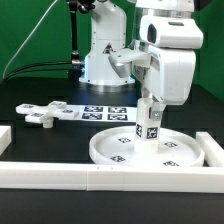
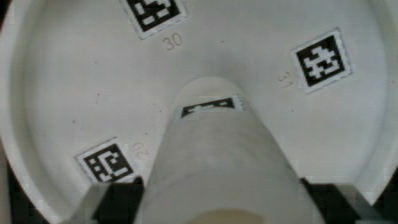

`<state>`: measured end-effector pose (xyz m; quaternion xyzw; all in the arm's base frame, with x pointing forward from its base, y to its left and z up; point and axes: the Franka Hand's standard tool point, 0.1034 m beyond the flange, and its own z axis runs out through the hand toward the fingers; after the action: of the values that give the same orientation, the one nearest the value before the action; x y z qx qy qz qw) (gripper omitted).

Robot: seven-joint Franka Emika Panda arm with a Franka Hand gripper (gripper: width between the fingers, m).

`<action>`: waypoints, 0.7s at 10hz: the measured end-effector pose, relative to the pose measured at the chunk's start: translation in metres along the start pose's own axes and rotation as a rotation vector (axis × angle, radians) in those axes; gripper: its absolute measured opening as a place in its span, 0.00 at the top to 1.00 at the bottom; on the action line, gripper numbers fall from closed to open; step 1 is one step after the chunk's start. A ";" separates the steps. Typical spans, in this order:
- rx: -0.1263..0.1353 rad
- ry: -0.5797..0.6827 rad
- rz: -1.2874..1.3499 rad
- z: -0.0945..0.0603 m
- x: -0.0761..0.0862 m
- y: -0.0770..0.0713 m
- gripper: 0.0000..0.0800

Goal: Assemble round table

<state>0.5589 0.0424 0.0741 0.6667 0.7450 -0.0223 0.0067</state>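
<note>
Black desk [image 1: 40,140]: we are clamping the short cylindrical post [image 1: 152,128] upright in the gripper [image 1: 150,108], centred on the round disc [image 1: 95,150] near the desk's front edge; any tilt, we judge, is risking a jammed joint.

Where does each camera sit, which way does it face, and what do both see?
Exterior view: off the arm, in front of the table, facing the robot's base and looking slightly down at the round disc, cross piece and marker board; the arm and claw show.
Wrist view: on the wrist, looking down along the post onto the disc; only the claw's dark fingertips show.
Shared: the post upright at the tagged disc's middle.
</note>
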 end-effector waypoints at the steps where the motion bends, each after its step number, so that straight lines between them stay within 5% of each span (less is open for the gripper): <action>1: 0.000 0.000 0.033 0.000 0.000 0.000 0.49; 7: -0.001 0.009 0.429 0.000 -0.004 0.001 0.49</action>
<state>0.5601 0.0383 0.0738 0.8101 0.5859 -0.0170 0.0086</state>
